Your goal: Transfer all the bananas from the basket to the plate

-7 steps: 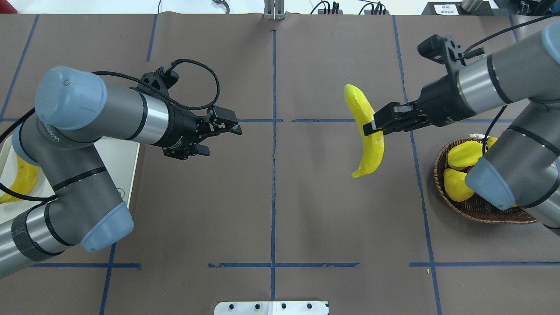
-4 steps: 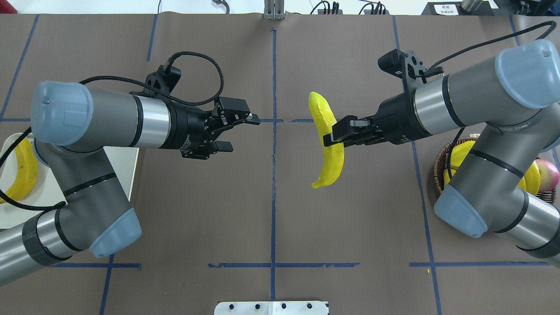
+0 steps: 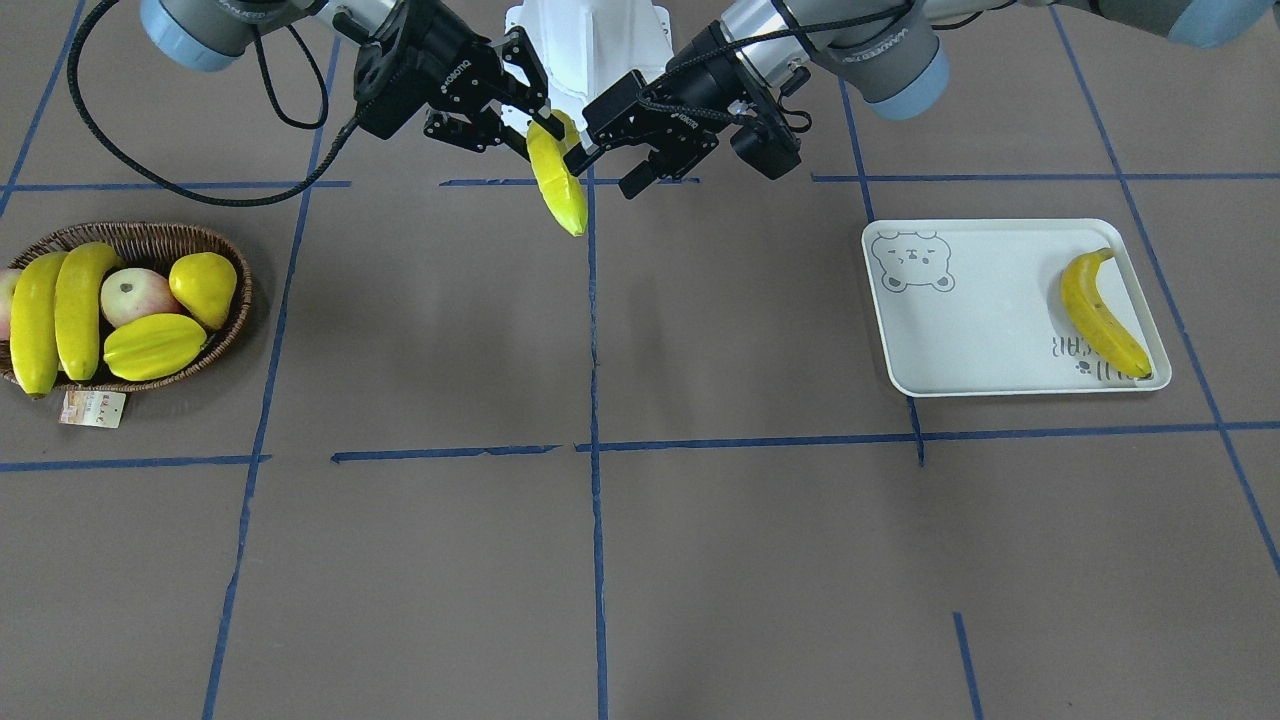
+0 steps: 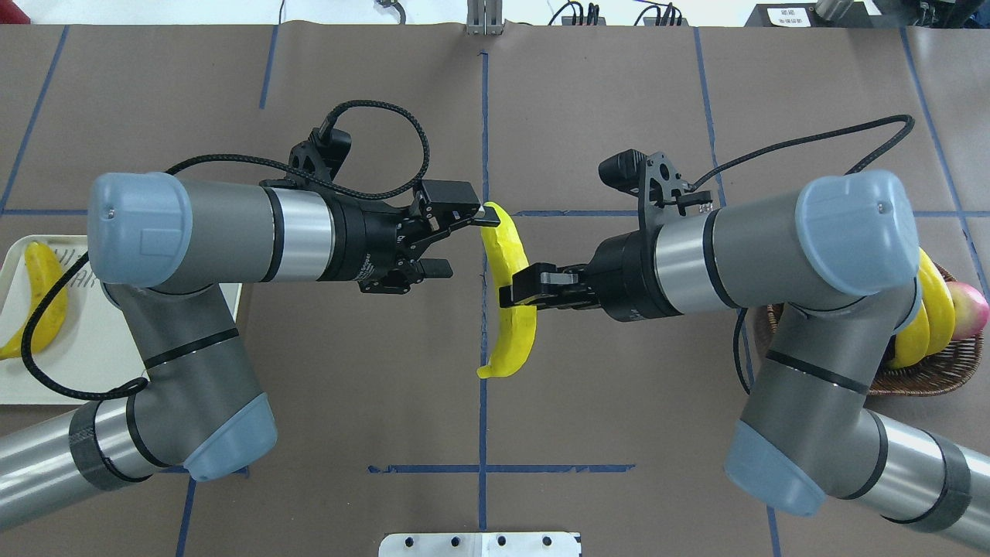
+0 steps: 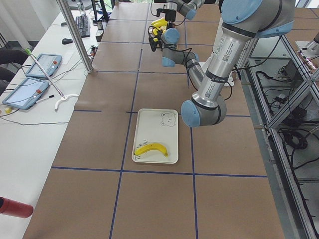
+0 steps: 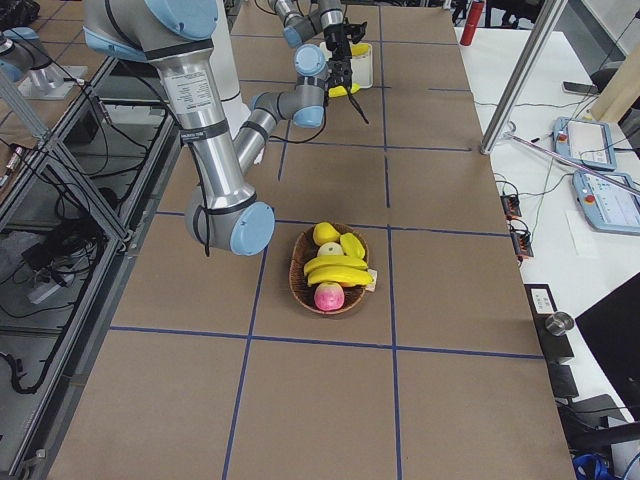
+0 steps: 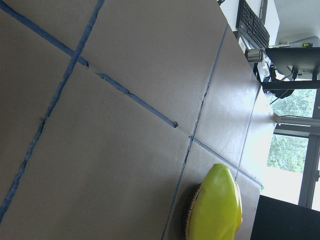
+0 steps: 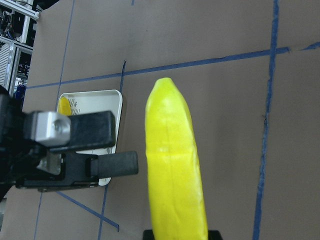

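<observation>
Basket (image 4: 928, 375) sits mostly hidden behind the right arm from overhead, and the plate (image 4: 85, 333) is cut off at the edge, one banana (image 4: 42, 298) lying on it. Right gripper (image 4: 517, 295) is clamped around the middle of a second banana (image 4: 510, 333), airborne over the worktop (image 4: 348, 387) centre. Left gripper (image 4: 462, 241) gapes wide at its top end; contact unclear.

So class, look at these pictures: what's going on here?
The right tool holds a banana in the air over the table's middle. The open left tool is at its far end, seemingly set to take it. One banana lies on the plate; two bananas lie in the basket.
</observation>
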{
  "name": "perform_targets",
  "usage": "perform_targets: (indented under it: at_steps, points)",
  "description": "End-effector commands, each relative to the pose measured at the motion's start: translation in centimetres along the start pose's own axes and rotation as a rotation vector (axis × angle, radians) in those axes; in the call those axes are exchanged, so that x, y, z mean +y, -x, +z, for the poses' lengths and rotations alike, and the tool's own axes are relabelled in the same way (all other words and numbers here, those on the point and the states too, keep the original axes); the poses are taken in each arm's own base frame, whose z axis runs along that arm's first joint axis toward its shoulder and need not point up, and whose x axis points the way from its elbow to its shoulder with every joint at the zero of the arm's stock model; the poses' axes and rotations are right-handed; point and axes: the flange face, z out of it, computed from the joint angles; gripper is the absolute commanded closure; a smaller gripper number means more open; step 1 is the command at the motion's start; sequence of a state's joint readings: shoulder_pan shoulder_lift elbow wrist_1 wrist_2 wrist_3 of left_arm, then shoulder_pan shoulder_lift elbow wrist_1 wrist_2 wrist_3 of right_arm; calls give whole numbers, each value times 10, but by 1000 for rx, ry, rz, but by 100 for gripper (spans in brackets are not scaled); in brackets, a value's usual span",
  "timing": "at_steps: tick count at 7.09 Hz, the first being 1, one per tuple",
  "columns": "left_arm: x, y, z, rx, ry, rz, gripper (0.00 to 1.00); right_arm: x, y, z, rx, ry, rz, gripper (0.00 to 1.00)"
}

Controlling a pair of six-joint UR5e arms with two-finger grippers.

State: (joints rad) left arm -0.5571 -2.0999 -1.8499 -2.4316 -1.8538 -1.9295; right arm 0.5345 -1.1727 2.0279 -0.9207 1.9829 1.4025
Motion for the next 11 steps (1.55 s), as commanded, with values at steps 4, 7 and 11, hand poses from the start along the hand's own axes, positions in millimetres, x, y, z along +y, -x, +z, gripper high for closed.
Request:
perform_targets:
  at_steps: [4, 7, 11]
  points:
    - [21, 2, 16, -9, 40, -3, 3, 18, 11, 4, -20, -4, -8, 99]
    - [26, 1, 16, -3, 50, -1, 65, 19, 10, 4, -18, -2, -8, 98]
    - [24, 5, 17, -15, 48, 0, 100, 19, 14, -1, -28, -6, -1, 0]
